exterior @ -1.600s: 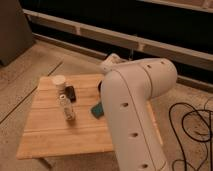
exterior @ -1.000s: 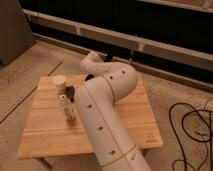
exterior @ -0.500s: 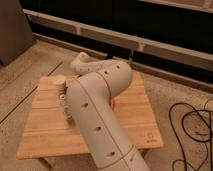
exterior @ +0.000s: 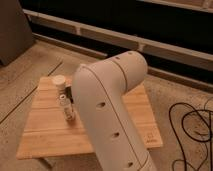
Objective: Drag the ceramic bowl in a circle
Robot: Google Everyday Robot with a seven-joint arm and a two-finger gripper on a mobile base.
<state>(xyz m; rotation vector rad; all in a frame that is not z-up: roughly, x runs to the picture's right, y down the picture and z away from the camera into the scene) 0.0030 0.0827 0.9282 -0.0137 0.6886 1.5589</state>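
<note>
My pale arm (exterior: 107, 100) fills the middle of the camera view and bends down over the wooden table (exterior: 45, 135). My gripper is hidden behind the arm's end, somewhere over the table's left half. A small pale round vessel (exterior: 59, 80), possibly the ceramic bowl, stands at the table's far left corner. A small clear bottle (exterior: 68, 111) stands upright just in front of it, close to the arm's left edge. Anything on the table's centre is hidden by the arm.
Black cables (exterior: 190, 125) lie on the floor to the right of the table. A dark wall with pale ledges (exterior: 100, 35) runs behind. A grey panel (exterior: 12, 30) stands at the far left. Speckled floor surrounds the table.
The arm has swung from the table's right side to the left, over the centre. A green object seen earlier near the table's middle is covered. The bottle and the pale vessel have stayed put.
</note>
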